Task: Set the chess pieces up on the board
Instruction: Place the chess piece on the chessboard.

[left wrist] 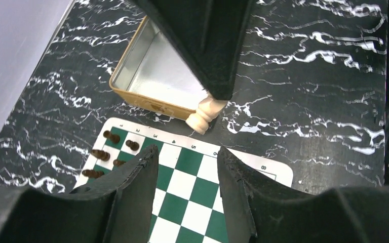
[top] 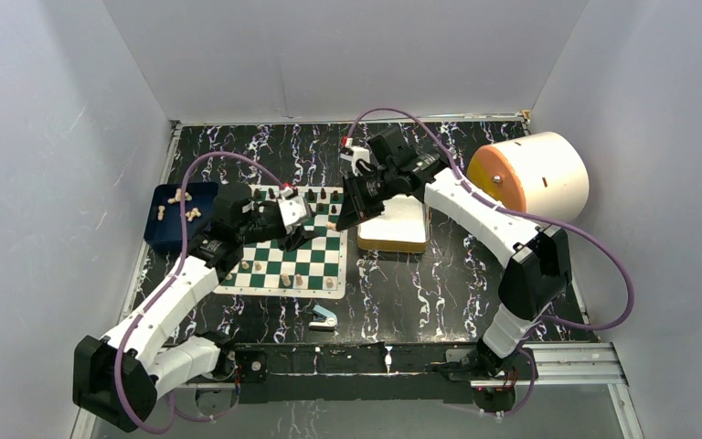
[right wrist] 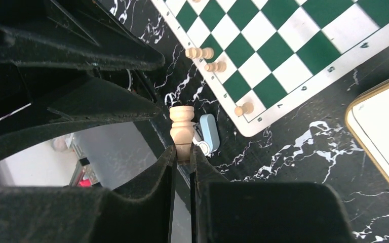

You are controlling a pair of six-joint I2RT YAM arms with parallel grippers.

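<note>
The green and white board (top: 315, 261) lies left of centre on the table. Dark brown chess pieces (left wrist: 112, 136) stand along its far edge, pale ones (right wrist: 199, 52) along its near edge. My right gripper (right wrist: 182, 152) is shut on a pale beige piece (right wrist: 181, 125) and holds it over the board's right edge, about midway along it, by the tin. In the left wrist view that piece (left wrist: 206, 112) hangs below the right gripper's fingers. My left gripper (left wrist: 185, 158) hovers open over the board's far half with nothing between its fingers; it also shows from above (top: 294, 240).
A silver tin (top: 395, 224) sits right of the board. A dark blue tray (top: 172, 229) at the board's left holds several pale pieces. A blue-and-white stapler-like object (top: 324, 318) lies near the front. A cream cylinder with an orange face (top: 530, 174) stands at the back right.
</note>
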